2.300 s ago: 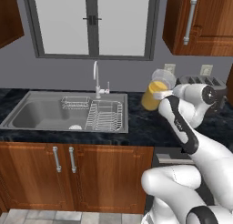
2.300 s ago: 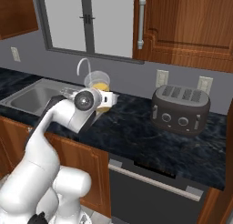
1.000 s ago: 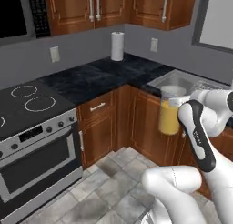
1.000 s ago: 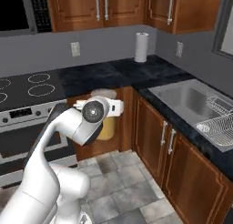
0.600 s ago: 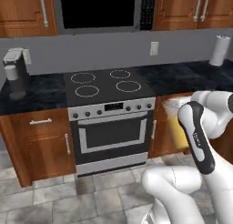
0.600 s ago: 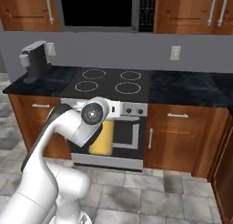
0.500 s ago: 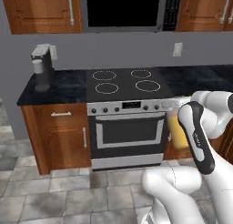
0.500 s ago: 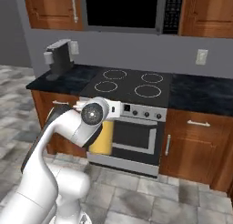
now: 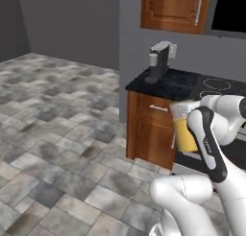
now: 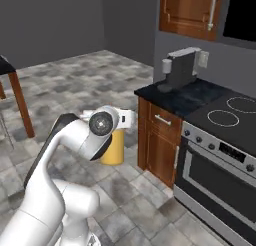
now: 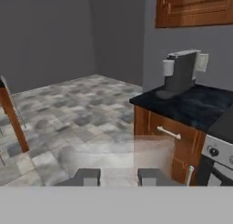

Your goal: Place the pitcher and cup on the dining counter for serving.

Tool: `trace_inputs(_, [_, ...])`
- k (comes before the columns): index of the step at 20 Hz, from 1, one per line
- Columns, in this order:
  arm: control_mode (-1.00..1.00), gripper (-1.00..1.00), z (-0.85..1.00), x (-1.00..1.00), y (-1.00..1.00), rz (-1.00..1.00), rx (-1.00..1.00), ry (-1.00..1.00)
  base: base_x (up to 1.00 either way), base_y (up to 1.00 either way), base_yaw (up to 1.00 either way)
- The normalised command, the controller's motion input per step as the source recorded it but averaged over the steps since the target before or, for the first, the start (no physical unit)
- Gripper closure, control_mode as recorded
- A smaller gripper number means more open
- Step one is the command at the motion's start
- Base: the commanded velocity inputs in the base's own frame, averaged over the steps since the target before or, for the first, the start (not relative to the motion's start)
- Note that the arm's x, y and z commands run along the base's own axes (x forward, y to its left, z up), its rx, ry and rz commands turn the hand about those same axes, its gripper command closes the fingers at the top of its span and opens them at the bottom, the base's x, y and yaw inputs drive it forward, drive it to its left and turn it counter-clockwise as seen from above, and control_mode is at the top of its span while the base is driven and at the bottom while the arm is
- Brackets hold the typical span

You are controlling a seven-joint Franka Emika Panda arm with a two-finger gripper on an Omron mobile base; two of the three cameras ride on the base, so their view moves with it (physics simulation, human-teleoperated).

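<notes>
Stone-tiled floor (image 9: 57,134) and grey walls form the backdrop. A dark-topped wooden cabinet (image 10: 162,140) stands beside the stove (image 10: 220,155), whose far side is cut off; a grey coffee machine (image 11: 182,73) sits on the cabinet top. A reddish-brown leg of the dining counter (image 10: 20,102) shows at the frame edge, its tabletop cropped. The white arm (image 9: 206,134) hides much of the pitcher (image 9: 183,129), carried in mid-air; the right base view shows its orange lower body below the wrist. In the hand view the pitcher appears as a faint translucent rim, the fingers (image 11: 88,176) clamped on it.
</notes>
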Motion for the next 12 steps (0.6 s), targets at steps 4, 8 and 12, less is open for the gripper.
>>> trace_inputs(4, [1.00, 1.00, 0.00, 0.00, 0.00, 0.00, 0.00, 0.00, 0.67, 0.43, 0.71])
trace_inputs(8, [1.00, 1.00, 0.00, 0.00, 0.00, 0.00, 0.00, 0.00, 0.92, 0.43, 0.61])
trace_inputs(12, [1.00, 1.00, 0.00, 0.00, 0.00, 0.00, 0.00, 0.00, 1.00, 0.43, 0.49])
